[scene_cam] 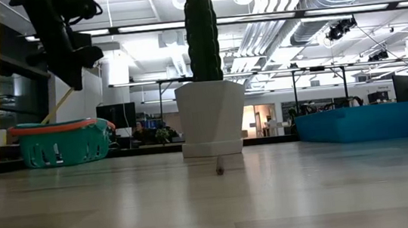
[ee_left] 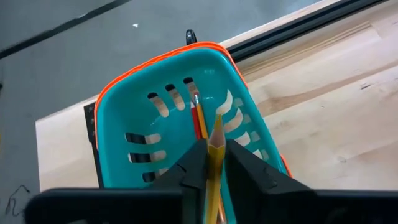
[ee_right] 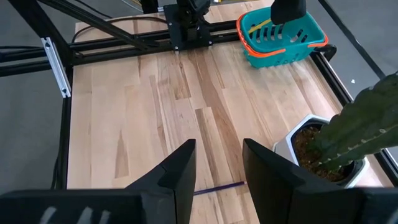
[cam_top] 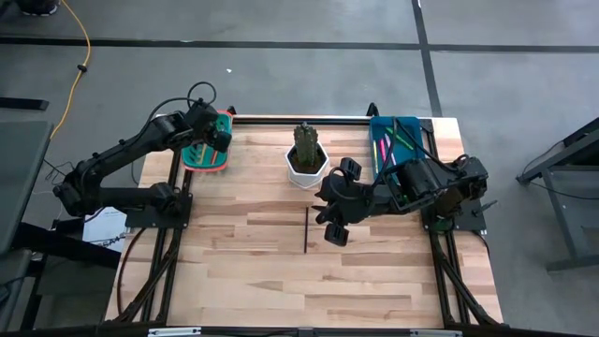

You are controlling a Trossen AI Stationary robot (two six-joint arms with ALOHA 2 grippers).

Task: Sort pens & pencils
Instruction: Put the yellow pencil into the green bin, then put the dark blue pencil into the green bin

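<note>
Gripping yellow pencil (ee_left: 214, 163) over basket (ee_left: 124, 112), left tool (ee_left: 214, 167) clamped, right tool (ee_right: 217, 163) apart.

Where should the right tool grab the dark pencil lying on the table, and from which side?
Grip the dark pencil near mid-length, coming straight down from above. It lies flat on bare wood, running toward the cactus pot, so close the fingers across its thin width. The right tool is open and well above it; mid-length probably keeps it level and clear of the pot.

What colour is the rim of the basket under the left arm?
Orange, on a teal basket; the left wrist view shows the rim best.
</note>
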